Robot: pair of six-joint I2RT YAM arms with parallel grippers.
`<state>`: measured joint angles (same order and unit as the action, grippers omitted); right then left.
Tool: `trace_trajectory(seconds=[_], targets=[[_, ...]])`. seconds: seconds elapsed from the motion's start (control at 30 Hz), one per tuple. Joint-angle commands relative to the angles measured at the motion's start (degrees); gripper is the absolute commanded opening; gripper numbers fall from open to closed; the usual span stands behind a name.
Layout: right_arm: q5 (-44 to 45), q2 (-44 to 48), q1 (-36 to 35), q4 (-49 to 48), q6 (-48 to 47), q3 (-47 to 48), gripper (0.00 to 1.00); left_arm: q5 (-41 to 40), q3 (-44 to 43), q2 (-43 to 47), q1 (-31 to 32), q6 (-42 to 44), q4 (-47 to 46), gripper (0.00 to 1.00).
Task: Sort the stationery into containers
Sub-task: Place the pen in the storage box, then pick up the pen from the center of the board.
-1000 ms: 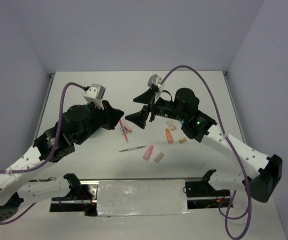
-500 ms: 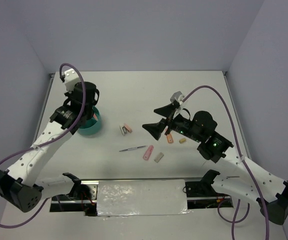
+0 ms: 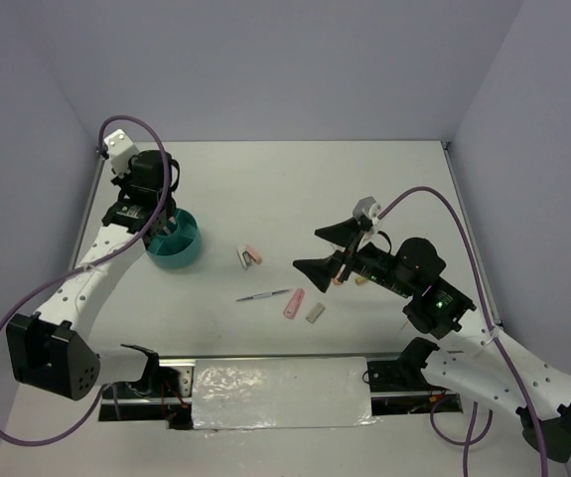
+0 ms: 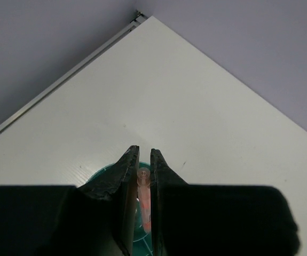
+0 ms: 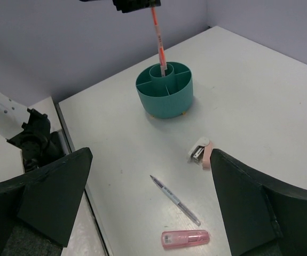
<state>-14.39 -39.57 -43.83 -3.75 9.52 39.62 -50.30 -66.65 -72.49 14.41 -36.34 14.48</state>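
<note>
Right wrist: orange pen [image 5: 157, 37] dips into teal organiser [image 5: 164, 105]; grey pen [image 5: 175, 200] lies nearby.

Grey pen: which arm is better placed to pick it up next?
Right, probably: right fingers hover open near the grey pen, while left fingers grip an orange pen at the organiser.

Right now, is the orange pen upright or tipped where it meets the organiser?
Upright: the left pincer grips the orange pen by its top, roughly vertical, with its lower end inside the centre compartment of the teal organiser.
</note>
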Motion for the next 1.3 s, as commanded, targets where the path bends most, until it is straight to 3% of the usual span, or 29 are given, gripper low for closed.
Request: trace_trajectory(seconds=[0.0,0.23,0.33,0.43,0.47,0.5,0.57,0.67,0.8,0.93,0.97,1.03,1.07,1.17,1.27], targets=[[-0.5,0.1,-0.1,0.0,-0.4,0.5,1.00,-2.9,0.6,-2.0,-0.3,-2.8,0.5,0.00],[-0.5,1.1,0.0,1.8,-1.1,0.9,1.00,-7.7,0.6,-4.6,-0.6,-7.4,3.6,0.01],[-0.3,1.7,0.0,2.4,-1.2,0.9,1.00,-7.4,1.3,-4.2,-0.7,-7.7,2.9,0.09],[0.2,1.6,0.0,3.1,-1.2,1.0,1.00,-7.4,2.7,-4.0,-0.8,-8.7,3.1,0.34],[1.1,1.4,0.0,3.3,-1.2,1.0,1.00,-6.7,2.7,-4.1,-0.8,-8.7,3.3,0.56],[2.1,0.8,0.1,3.7,-1.1,1.3,1.00,-6.0,2.7,-4.2,-0.8,-9.2,3.7,0.70],[7.7,-0.6,0.0,7.4,0.5,2.0,1.00,-5.1,2.6,-4.2,-0.8,-10.4,5.9,0.88],[10.9,-6.4,0.2,13.6,1.3,4.7,1.00,-1.8,2.4,-3.3,-0.8,-10.9,7.0,0.99],[19.5,-19.1,1.6,22.5,5.0,10.0,1.00,8.1,-0.5,-0.5,-0.8,-9.3,13.8,0.99],[17.7,-30.4,8.0,27.4,7.0,12.0,0.97,27.9,0.0,6.9,-0.7,-2.0,15.7,0.99],[18.3,-32.8,8.7,27.9,7.3,13.1,0.90,34.2,0.6,8.3,-0.6,-0.8,16.3,0.99],[19.0,-39.2,9.4,28.3,7.9,14.0,0.80,39.8,1.6,12.3,-0.6,4.1,18.1,0.99],[19.2,-41.1,10.0,28.4,8.1,15.0,0.70,42.2,2.7,13.5,-0.6,5.9,19.0,0.99],[16.1,-47.9,10.1,25.4,7.5,16.2,0.57,51.7,5.5,19.6,-0.4,14.5,21.9,0.99],[13.1,-52.5,9.6,25.2,6.7,18.3,0.48,53.6,11.5,25.0,-0.2,16.7,19.9,0.99]])
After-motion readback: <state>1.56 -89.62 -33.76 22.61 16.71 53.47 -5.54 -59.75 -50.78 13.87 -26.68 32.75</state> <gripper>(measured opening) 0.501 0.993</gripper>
